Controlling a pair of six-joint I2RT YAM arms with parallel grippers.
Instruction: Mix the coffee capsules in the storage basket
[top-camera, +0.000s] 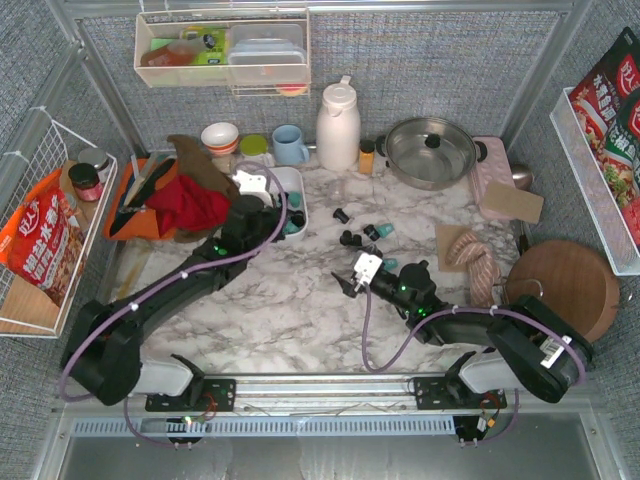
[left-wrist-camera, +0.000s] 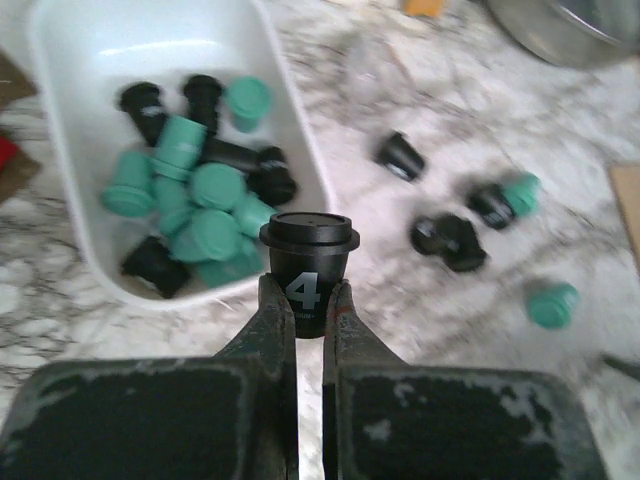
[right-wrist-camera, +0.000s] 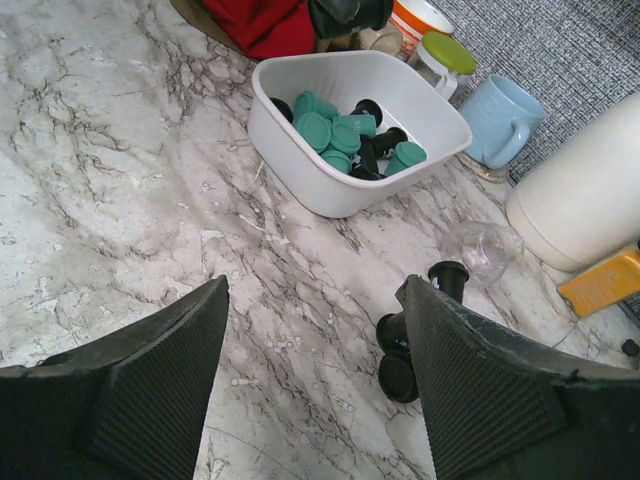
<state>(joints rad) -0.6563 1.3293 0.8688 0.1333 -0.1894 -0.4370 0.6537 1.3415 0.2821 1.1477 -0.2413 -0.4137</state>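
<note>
The white storage basket (left-wrist-camera: 300, 130) (top-camera: 297, 183) (right-wrist-camera: 300, 172) holds a heap of teal and black coffee capsules (left-wrist-camera: 215, 185) (right-wrist-camera: 340, 133). My left gripper (left-wrist-camera: 310, 300) (top-camera: 278, 213) is shut on a black capsule marked "4" (left-wrist-camera: 308, 262), held upright just outside the basket's near right wall. Loose capsules lie on the marble to the right: black ones (left-wrist-camera: 400, 155) (left-wrist-camera: 448, 240) (top-camera: 349, 238) and teal ones (left-wrist-camera: 553, 304) (left-wrist-camera: 522, 192). My right gripper (right-wrist-camera: 315, 330) (top-camera: 350, 278) stands open above bare marble, with three black capsules (right-wrist-camera: 395, 355) (right-wrist-camera: 448, 278) beside its right finger.
Behind the basket stand a blue mug (right-wrist-camera: 500, 120) (top-camera: 290, 145), a white jug (top-camera: 338, 125), a small clear glass (right-wrist-camera: 482, 250) and a lidded pan (top-camera: 430, 150). A red cloth on an orange tray (top-camera: 185, 205) lies left of the basket. A round wooden board (top-camera: 562, 288) sits at the right.
</note>
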